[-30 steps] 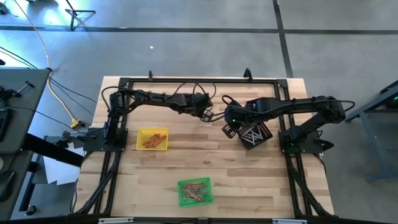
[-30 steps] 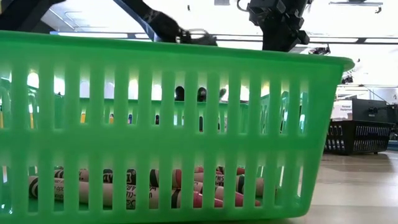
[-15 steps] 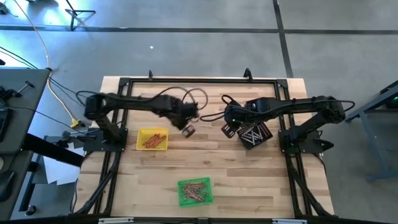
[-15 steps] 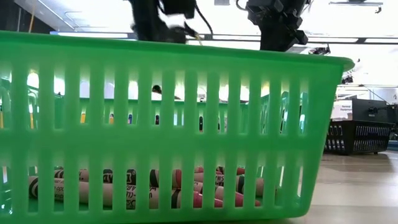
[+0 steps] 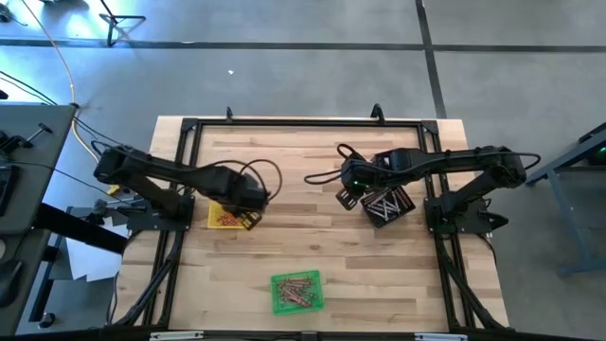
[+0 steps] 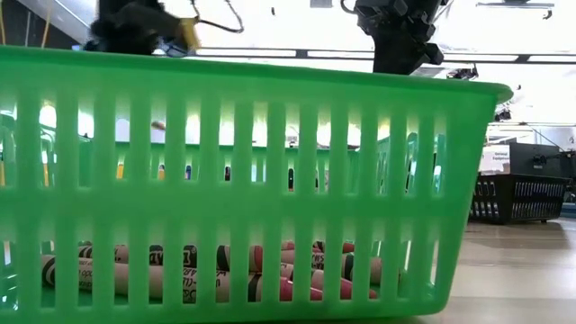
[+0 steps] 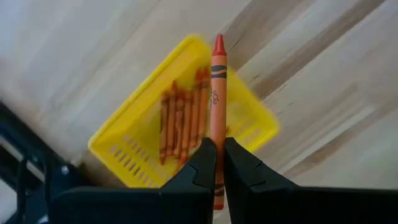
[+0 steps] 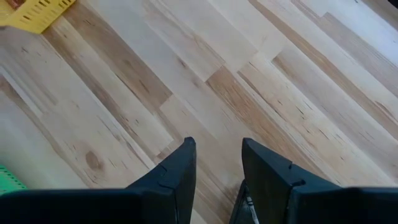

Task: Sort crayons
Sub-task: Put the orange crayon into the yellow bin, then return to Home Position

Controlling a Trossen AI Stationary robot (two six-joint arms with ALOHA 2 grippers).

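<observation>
An orange crayon [image 7: 215,93] sits in my shut left gripper [image 7: 217,144], which hangs above the yellow tray [image 7: 127,158]. Several orange crayons [image 7: 183,118] lie in that tray. In the high view my left gripper [image 5: 242,201] covers part of the yellow tray [image 5: 220,216]. My right gripper [image 8: 217,146] is open over bare wood, next to the black tray [image 5: 404,202] holding pale crayons [image 5: 383,205]. The green tray [image 5: 280,303] near the front edge holds brownish crayons [image 5: 297,290]. My left gripper pinches the orange crayon between its two fingers [image 7: 202,165] on the back half of its wrapped shaft [image 7: 216,134]. The fingers come from above, pointing down. The crayon's pointed tip [image 7: 219,43] sticks out past the fingertips, and the crayon is clear of the tray below.
In the low view the green tray's slotted wall [image 6: 270,162] fills most of the picture, with crayons [image 6: 225,274] on its floor. A black frame [image 5: 303,121] runs around the table's edges. Bare wood [image 5: 303,237] lies between the three trays.
My left gripper has carried the orange crayon from the table's far middle, close to my right gripper, toward the left and near edges, and is still moving over the yellow tray. It has stayed shut on the crayon.
</observation>
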